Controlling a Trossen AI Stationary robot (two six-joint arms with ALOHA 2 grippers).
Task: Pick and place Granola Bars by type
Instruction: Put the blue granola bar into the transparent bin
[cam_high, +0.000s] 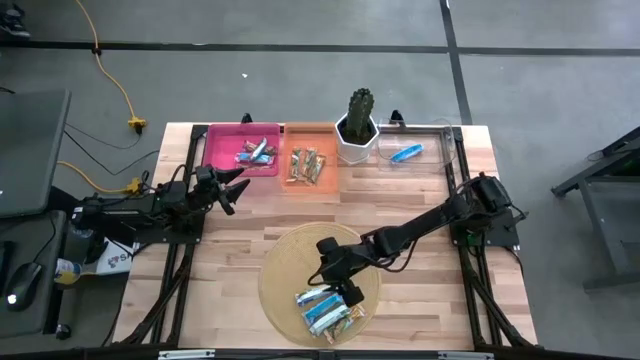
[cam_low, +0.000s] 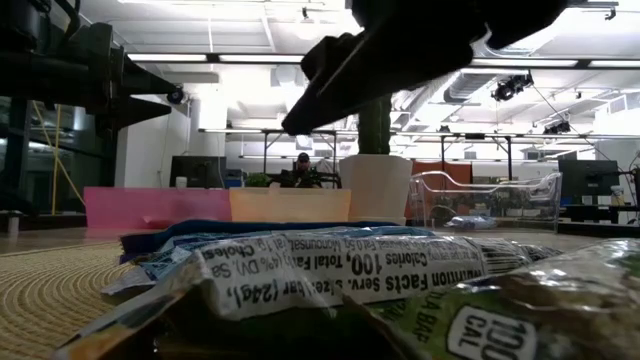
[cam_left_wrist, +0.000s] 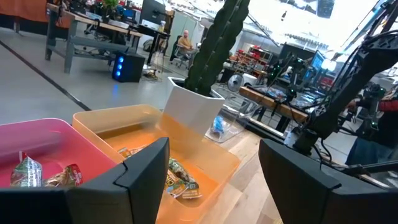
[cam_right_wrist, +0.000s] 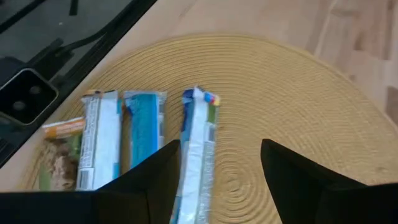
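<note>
Right gripper (cam_high: 345, 290) spread, hovering over bars (cam_high: 322, 308) on mat (cam_high: 285, 262) at bench near edge, poised to pick. Left gripper (cam_high: 232, 188) spread, empty, waiting beside pink tray (cam_high: 222, 140) (sorted bars inside).

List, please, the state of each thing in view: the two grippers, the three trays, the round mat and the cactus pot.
Left gripper: open, empty, beside the pink plastic tray.
Right gripper: open, empty, above the bars on the round woven straw mat.
Pink plastic tray: holds several bars.
Orange plastic tray: holds brown-wrapped bars.
Clear plastic tray: holds one blue bar.
Round woven straw mat: a few bars remain unsorted.
Green cactus in white pot: upright.
</note>
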